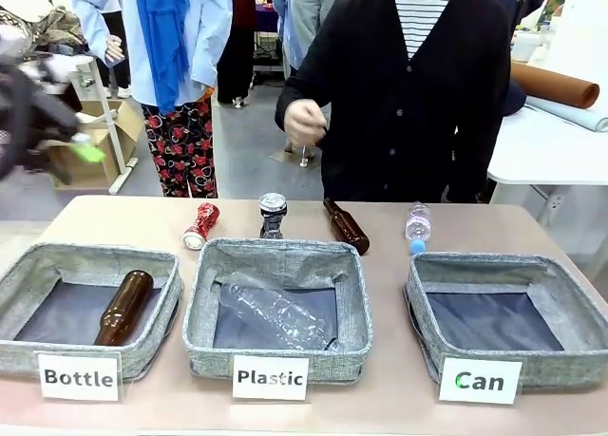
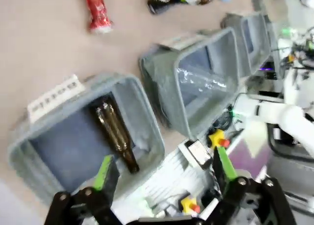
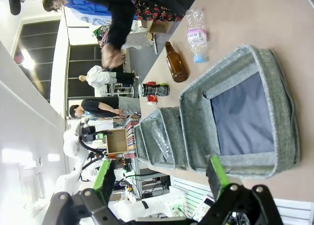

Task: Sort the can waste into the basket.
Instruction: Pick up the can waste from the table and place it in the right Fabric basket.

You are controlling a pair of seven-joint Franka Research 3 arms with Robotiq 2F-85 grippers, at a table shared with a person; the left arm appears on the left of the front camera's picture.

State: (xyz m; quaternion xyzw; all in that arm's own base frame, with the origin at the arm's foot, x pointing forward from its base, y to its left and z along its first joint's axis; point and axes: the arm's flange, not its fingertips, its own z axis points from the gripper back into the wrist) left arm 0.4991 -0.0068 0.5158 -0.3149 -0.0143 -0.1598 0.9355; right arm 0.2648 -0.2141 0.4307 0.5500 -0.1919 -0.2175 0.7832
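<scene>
Pale tabletop [image 1: 142, 213] runs across to where a person stands, and along its far strip lie the things to be sorted. The red can [image 1: 200, 226] lies crushed on its side near the far left corner of the Plastic basket [image 1: 285, 251]. The dark can [image 1: 273, 215] stands upright just behind that basket's far rim. Right of it lie a brown bottle [image 1: 346, 226] and a small plastic bottle [image 1: 417, 225], neither of them mine to take. The Can basket [image 1: 494, 262] sits at my right, its dark lining bare, so I judge that no can is sorted yet. The Bottle basket [image 1: 57, 255] at my left holds one brown bottle.

My left gripper [image 2: 164, 165] hangs high over the Bottle basket, fingers spread wide and holding nothing; from the front it is a blur at the upper left. My right gripper [image 3: 160, 175] is wide and bare too, looking down at the Can basket. The person's hand [image 1: 304, 123] is raised, well clear of the table.

I take the step in hand to be the first reach for a can. The red can is nearest my left arm. It calls for a descent past the basket rims, jaws across its narrow crushed body, then a carry over the Plastic basket.
</scene>
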